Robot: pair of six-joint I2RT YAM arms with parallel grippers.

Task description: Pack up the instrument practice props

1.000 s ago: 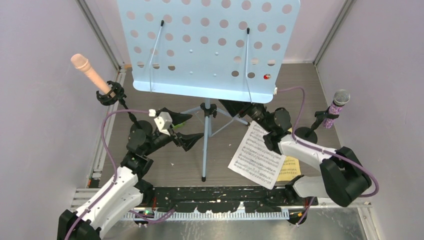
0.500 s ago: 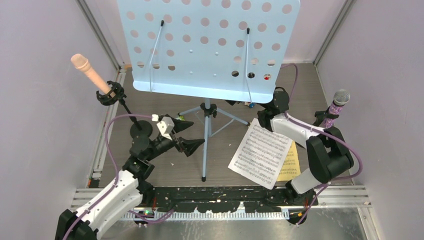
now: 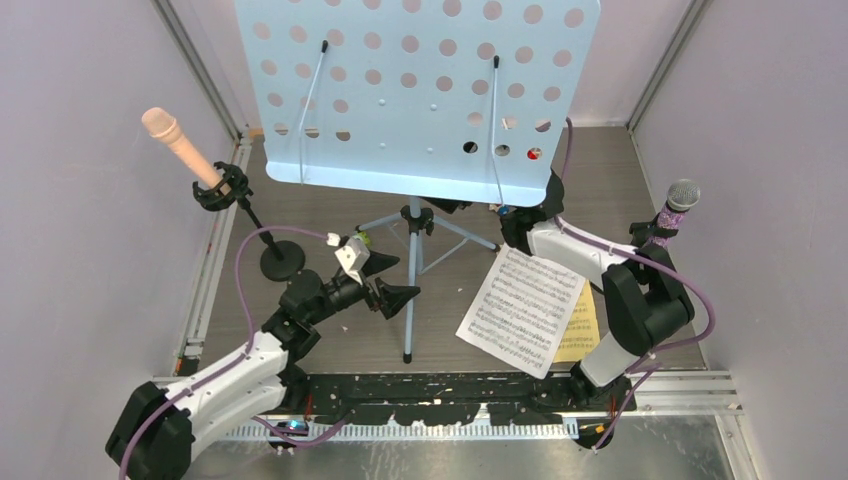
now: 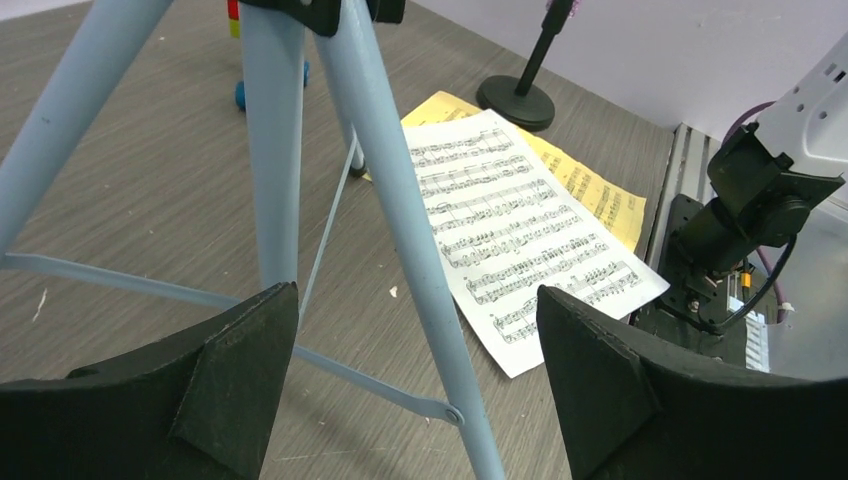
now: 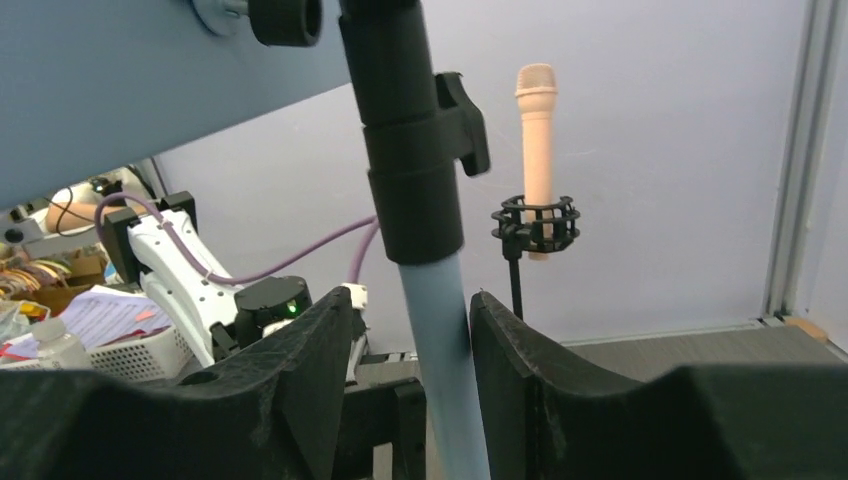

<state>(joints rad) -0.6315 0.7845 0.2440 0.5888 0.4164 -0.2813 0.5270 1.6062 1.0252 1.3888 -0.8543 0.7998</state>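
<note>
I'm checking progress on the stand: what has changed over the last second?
The right gripper moved a little, staying under the music rack; its open jaws now straddle the stand's pole. The left gripper, open, shifted right until a tripod leg stands between its fingers. Nothing visibly gripped. Rack, white sheet, yellow sheet, peach microphone and purple microphone stayed put.

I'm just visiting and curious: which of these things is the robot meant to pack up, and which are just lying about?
To pack: music rack, white score sheet, yellow score sheet, peach microphone, purple microphone, black mic holders.
Lying about: toy brick car.
</note>
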